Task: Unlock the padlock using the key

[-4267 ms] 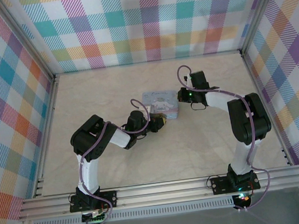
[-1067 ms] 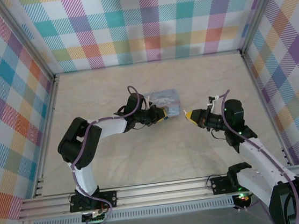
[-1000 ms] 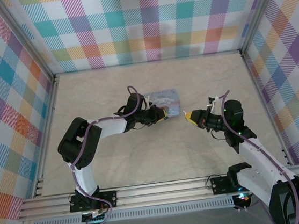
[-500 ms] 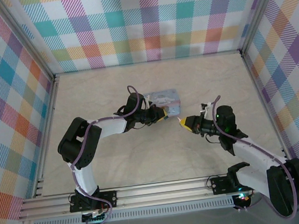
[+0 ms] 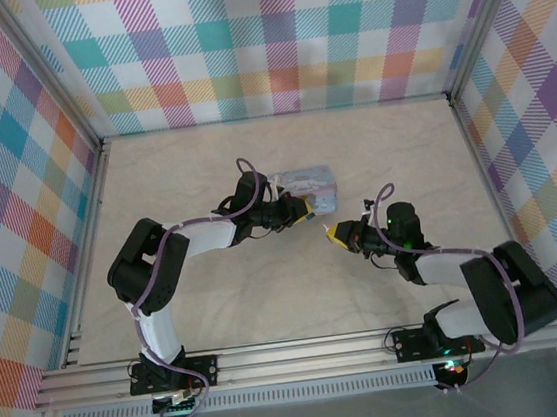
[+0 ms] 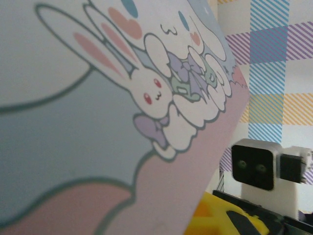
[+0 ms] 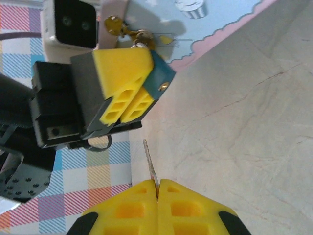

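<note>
At the front clasp of the pale-blue cartoon tin, the small dark bluish metal padlock is sitting pinched in the closed jaws of the left gripper. Nearby, the right gripper is clamping the thin silvery key; any misalignment is risking a skid off the lock body.

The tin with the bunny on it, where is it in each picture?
Top external: tin at mid-table, right beside the left gripper.
Left wrist: tin very close up, covering the left and middle.
Right wrist: tin along the top edge, behind the left gripper.
Shared landmark: the plaid wall, seen in all three.
</note>
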`<action>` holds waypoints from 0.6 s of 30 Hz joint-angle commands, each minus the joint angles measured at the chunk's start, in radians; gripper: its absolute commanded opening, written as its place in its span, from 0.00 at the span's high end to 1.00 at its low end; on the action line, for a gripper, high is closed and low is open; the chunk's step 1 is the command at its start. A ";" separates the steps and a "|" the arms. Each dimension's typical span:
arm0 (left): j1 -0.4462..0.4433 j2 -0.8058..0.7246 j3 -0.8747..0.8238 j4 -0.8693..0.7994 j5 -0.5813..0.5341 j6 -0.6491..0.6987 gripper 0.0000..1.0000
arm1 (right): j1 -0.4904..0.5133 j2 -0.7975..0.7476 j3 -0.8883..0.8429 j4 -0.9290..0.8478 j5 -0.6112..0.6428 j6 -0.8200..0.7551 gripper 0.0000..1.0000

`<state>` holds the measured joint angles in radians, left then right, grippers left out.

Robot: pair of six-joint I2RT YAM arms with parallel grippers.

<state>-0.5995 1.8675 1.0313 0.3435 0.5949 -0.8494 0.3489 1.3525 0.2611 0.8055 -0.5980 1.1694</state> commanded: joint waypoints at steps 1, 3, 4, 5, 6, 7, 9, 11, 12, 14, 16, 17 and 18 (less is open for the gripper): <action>0.007 -0.037 0.010 0.045 0.034 -0.006 0.92 | 0.013 0.085 -0.001 0.190 0.010 0.022 1.00; 0.007 -0.038 0.009 0.045 0.034 -0.008 0.92 | 0.020 0.147 0.000 0.256 0.010 0.032 1.00; 0.007 -0.036 0.009 0.045 0.034 -0.008 0.92 | 0.022 0.170 0.000 0.284 0.013 0.038 1.00; 0.007 -0.036 0.009 0.045 0.033 -0.008 0.92 | 0.024 0.196 0.000 0.312 0.015 0.043 1.00; 0.007 -0.036 0.007 0.045 0.034 -0.010 0.92 | 0.025 0.221 0.000 0.337 0.017 0.050 1.00; 0.007 -0.036 0.007 0.045 0.034 -0.010 0.92 | 0.025 0.240 0.002 0.360 0.015 0.056 1.00; 0.007 -0.036 0.007 0.046 0.034 -0.010 0.92 | 0.028 0.283 0.003 0.430 0.015 0.069 1.00; 0.007 -0.034 0.009 0.046 0.034 -0.011 0.92 | 0.029 0.313 0.003 0.480 0.019 0.083 1.00; 0.007 -0.033 0.009 0.046 0.034 -0.012 0.92 | 0.028 0.327 0.004 0.495 0.018 0.086 1.00; 0.007 -0.033 0.008 0.048 0.032 -0.014 0.92 | 0.030 0.355 0.010 0.514 0.018 0.091 1.00; 0.007 -0.033 0.006 0.051 0.032 -0.017 0.92 | 0.030 0.385 0.009 0.568 0.014 0.105 1.00; 0.007 -0.033 0.005 0.052 0.033 -0.017 0.92 | 0.030 0.403 0.009 0.600 0.014 0.116 1.00; 0.007 -0.033 0.004 0.053 0.032 -0.019 0.92 | 0.030 0.412 0.012 0.602 0.012 0.121 1.00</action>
<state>-0.5995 1.8675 1.0313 0.3435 0.5949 -0.8532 0.3733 1.7344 0.2623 1.2762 -0.5835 1.2644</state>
